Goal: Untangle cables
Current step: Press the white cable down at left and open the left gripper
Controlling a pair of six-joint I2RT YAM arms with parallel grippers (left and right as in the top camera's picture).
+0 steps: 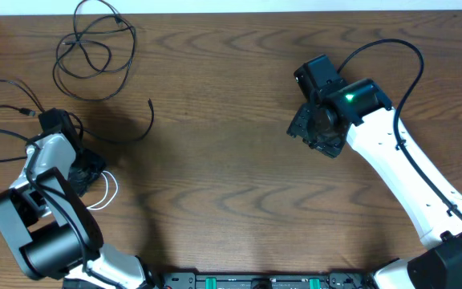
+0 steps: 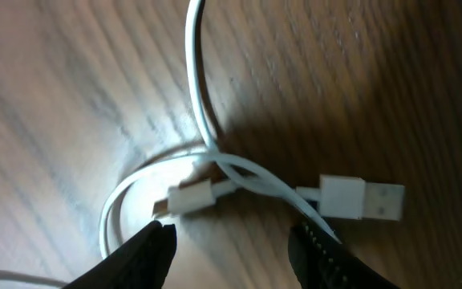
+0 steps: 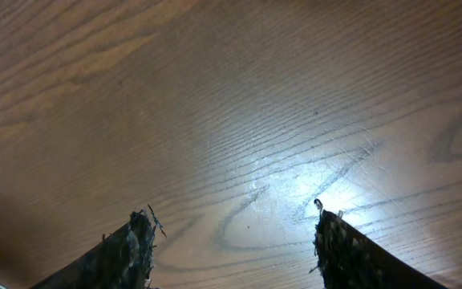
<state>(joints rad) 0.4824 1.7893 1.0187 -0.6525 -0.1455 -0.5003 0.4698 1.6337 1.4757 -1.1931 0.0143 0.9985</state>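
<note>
The white cable (image 1: pixel 107 191) lies coiled at the left front, right beside my left gripper (image 1: pixel 87 172). In the left wrist view the white cable (image 2: pixel 203 120) loops and crosses itself, with a small plug (image 2: pixel 189 197) and a USB plug (image 2: pixel 359 198) lying on the wood. My left gripper (image 2: pixel 235 245) is open just above them, holding nothing. One black cable (image 1: pixel 95 48) lies in loose loops at the back left. Another black cable (image 1: pixel 6 120) runs along the far left edge. My right gripper (image 1: pixel 318 132) hovers open and empty over bare wood (image 3: pixel 231 233) at the right.
The wooden table (image 1: pixel 223 104) fills the view. A thick black cable (image 1: pixel 407 72) runs along the right arm. A short black cord end (image 1: pixel 149 120) curves beside the left arm. The arm bases sit at the front edge.
</note>
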